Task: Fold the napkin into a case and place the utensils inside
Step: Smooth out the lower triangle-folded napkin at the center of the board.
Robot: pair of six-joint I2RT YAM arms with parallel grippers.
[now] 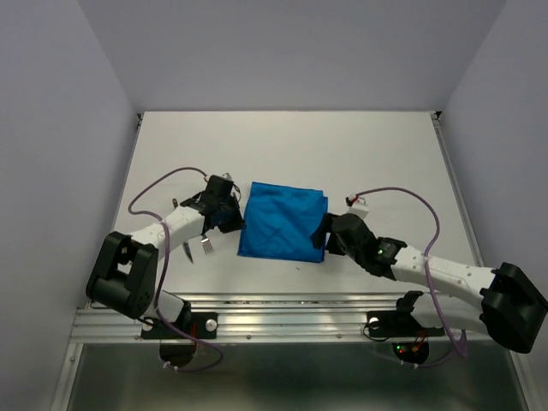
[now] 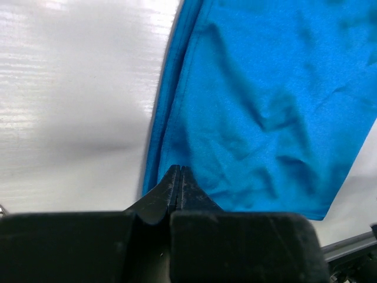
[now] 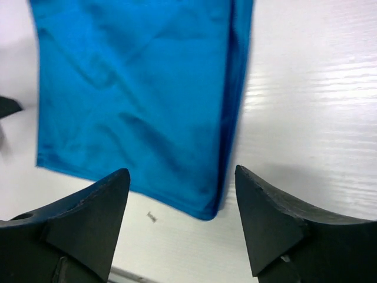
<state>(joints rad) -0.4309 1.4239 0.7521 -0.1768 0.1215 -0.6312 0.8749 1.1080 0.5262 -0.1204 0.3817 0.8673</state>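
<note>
1. Left hand [image 2: 179, 177] is pressed together at the left edge of the napkin [image 1: 281, 221]; right hand [image 3: 181, 174] is spread over its near right corner.
2. Napkin lies mid-tabletop [image 1: 342, 145] as a broad square, so the folding seems unfinished.
3. Utensils [image 1: 199, 248] lie outside it, beside the left arm [image 1: 171, 224].

A white table [image 1: 342, 145], glossy and faintly grained, catches soft light from above. Plain pale lavender surfaces enclose it: a back wall [image 1: 291, 51], left wall [image 1: 51, 128] and right wall [image 1: 505, 103]. A ribbed metal rail [image 1: 291, 321] runs along its near edge
</note>
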